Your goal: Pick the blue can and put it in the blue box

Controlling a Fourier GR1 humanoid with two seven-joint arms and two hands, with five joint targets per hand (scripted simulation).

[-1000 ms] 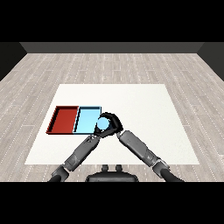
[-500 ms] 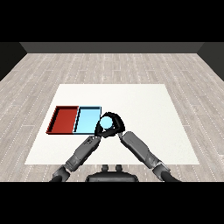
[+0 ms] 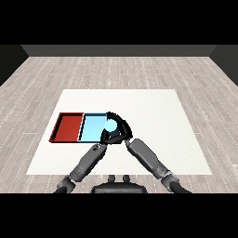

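Note:
The blue can [image 3: 110, 125] shows as a light blue round top at the right edge of the light blue tray [image 3: 92, 128]. My right hand [image 3: 119, 127] curls round the can from the right and over it, with fingers arched above its top. My left hand [image 3: 105, 137] sits just below the can at the blue tray's near right corner, mostly hidden behind the right hand. The can's body is partly hidden by the hands.
A red tray [image 3: 68, 127] lies directly left of the blue tray, sharing a wall. Both sit on the left half of the white table [image 3: 158, 116]. Grey wood floor surrounds the table.
My right hand with the can has shifted slightly left and away, closer over the blue tray's right edge. The left forearm has barely moved.

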